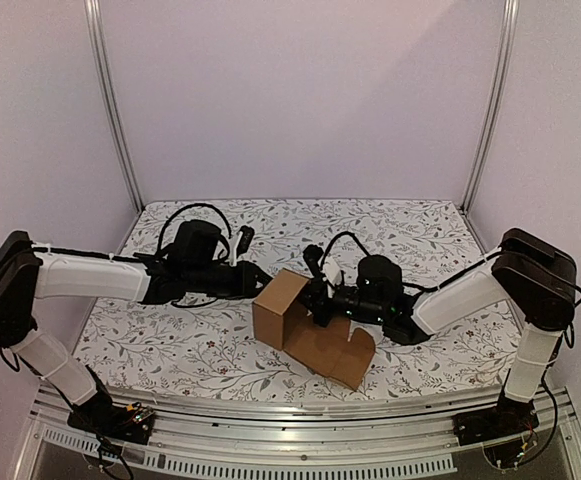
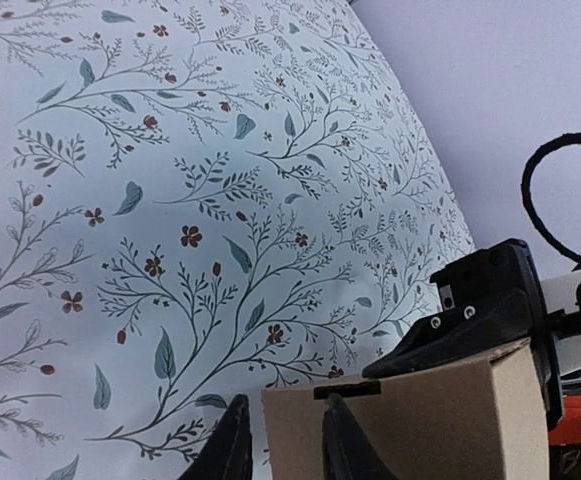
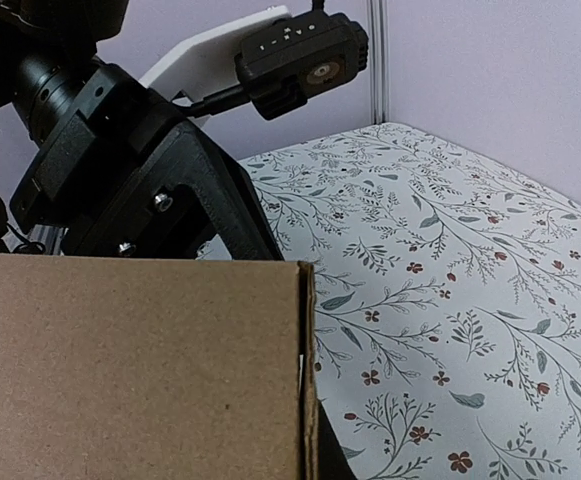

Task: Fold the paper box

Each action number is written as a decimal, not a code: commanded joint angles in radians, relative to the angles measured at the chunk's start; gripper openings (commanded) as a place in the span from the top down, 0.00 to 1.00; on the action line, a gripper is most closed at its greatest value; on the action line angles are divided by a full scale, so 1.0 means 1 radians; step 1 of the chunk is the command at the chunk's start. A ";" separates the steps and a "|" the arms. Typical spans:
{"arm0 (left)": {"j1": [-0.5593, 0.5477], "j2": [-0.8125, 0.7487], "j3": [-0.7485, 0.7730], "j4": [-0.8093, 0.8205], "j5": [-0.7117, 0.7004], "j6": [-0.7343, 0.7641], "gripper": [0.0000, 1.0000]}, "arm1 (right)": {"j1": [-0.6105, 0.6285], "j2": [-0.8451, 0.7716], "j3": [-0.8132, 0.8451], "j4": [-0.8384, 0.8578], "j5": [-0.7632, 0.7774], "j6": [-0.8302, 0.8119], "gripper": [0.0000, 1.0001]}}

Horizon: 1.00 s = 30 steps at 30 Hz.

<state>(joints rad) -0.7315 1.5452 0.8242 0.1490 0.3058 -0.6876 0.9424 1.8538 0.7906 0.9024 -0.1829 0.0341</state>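
The paper box (image 1: 288, 308) is plain brown cardboard, partly raised near the middle of the table. Its unfolded flaps (image 1: 338, 352) lie flat toward the front right. My left gripper (image 1: 254, 281) reaches the box's upper left corner. In the left wrist view the jaws (image 2: 288, 440) stand apart. One finger (image 2: 345, 448) lies over the box (image 2: 440, 420) face below a dark slot, and the other is just off its edge. My right gripper (image 1: 320, 303) is shut on the box's right wall. In the right wrist view the box (image 3: 130, 370) hides most of that gripper (image 3: 312, 462).
A floral cloth (image 1: 390, 235) covers the table. Pale walls with metal posts (image 1: 115, 110) enclose the back and sides. A metal rail (image 1: 300, 415) runs along the front edge. The left arm's black body (image 3: 150, 190) looms just behind the box in the right wrist view.
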 commanded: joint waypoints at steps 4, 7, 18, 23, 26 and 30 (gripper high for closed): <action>0.006 -0.005 -0.020 0.065 0.052 -0.016 0.85 | 0.017 -0.045 0.060 -0.127 0.020 0.028 1.00; -0.001 -0.006 -0.026 0.082 0.077 -0.020 0.89 | 0.027 -0.055 0.077 -0.156 0.051 0.030 1.00; -0.024 -0.009 -0.042 0.164 0.149 -0.024 1.00 | 0.039 -0.076 0.110 -0.244 0.126 0.029 1.00; -0.042 0.003 -0.039 0.239 0.191 -0.039 1.00 | 0.057 -0.074 0.117 -0.268 0.166 0.021 1.00; -0.061 0.019 -0.029 0.271 0.220 -0.049 1.00 | 0.073 -0.073 0.131 -0.301 0.235 0.009 1.00; -0.089 0.042 -0.003 0.270 0.237 -0.032 1.00 | 0.096 -0.071 0.164 -0.360 0.311 0.000 1.00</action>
<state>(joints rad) -0.7387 1.5623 0.7860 0.3103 0.3874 -0.7246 1.0035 1.7851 0.8928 0.6132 0.0196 0.0429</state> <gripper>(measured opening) 0.004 0.024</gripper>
